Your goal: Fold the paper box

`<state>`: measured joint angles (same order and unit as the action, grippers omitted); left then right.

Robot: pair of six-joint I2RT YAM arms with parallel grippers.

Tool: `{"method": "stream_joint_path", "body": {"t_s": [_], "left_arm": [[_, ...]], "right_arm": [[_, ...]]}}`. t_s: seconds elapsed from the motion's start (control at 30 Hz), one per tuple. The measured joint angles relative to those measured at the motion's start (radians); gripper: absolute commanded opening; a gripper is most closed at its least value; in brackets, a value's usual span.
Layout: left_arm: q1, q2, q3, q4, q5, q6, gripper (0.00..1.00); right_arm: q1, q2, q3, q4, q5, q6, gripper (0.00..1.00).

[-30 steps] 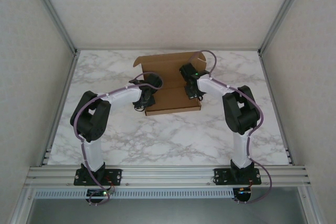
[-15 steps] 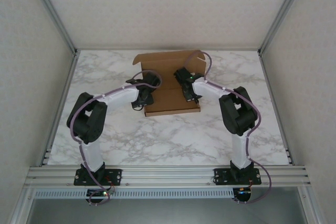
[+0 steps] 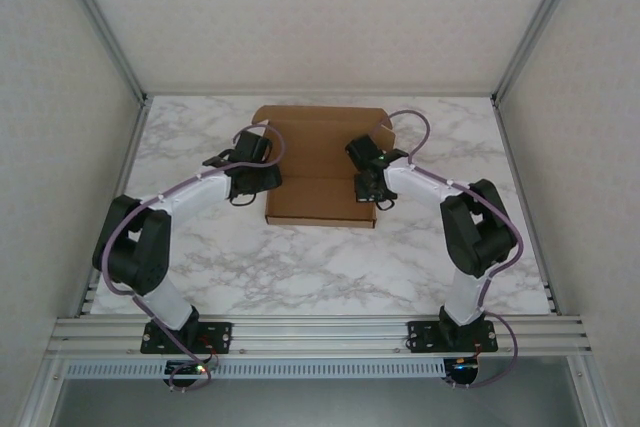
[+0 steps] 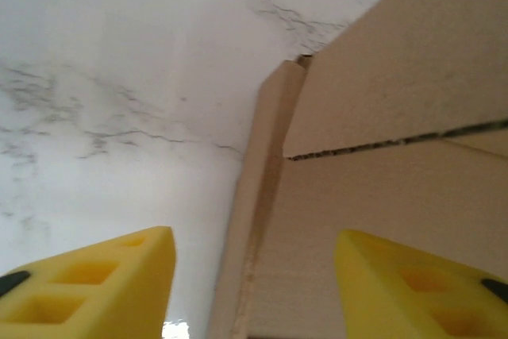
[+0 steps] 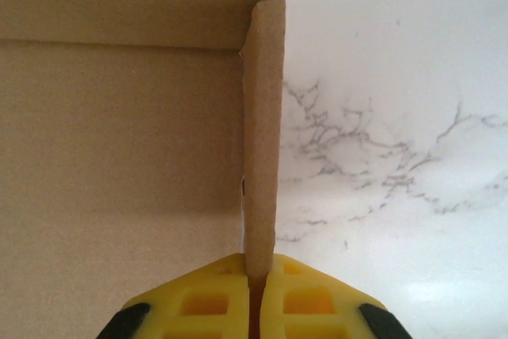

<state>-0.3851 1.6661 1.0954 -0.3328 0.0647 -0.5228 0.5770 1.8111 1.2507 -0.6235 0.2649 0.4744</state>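
The paper box is a brown cardboard sheet lying mid-table, its lid panel spread toward the back. My left gripper is at its left edge. In the left wrist view the left gripper stands open, the yellow fingers wide apart on either side of the box's raised left side wall, which they do not touch. My right gripper is at the right edge. In the right wrist view the right gripper is shut on the upright right side flap, with the box floor to its left.
The marble table runs wide in front of the box and to both sides. Metal frame posts and white walls close it in at the left, right and back. Both arm bases sit on the rail at the near edge.
My left gripper has opened and let go of the left edge, and that arm has swung out to the left. The box has shifted slightly toward me. The right gripper stays shut on its flap.
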Motion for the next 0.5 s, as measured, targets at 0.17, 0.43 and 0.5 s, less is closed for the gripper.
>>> {"method": "stream_joint_path", "body": {"t_s": [0.17, 0.43, 0.5], "left_arm": [[-0.004, 0.052, 0.000, 0.027, 0.018, 0.024, 0.40], [-0.048, 0.129, 0.000, 0.018, -0.108, 0.029, 0.29], [-0.050, 0.129, 0.000, 0.019, -0.133, 0.023, 0.23]], "right_arm": [[0.002, -0.016, -0.026, 0.017, -0.009, 0.032, 0.06], [0.007, -0.035, -0.064, 0.045, -0.016, 0.051, 0.06], [0.011, -0.040, -0.067, 0.056, -0.022, 0.057, 0.06]]}}
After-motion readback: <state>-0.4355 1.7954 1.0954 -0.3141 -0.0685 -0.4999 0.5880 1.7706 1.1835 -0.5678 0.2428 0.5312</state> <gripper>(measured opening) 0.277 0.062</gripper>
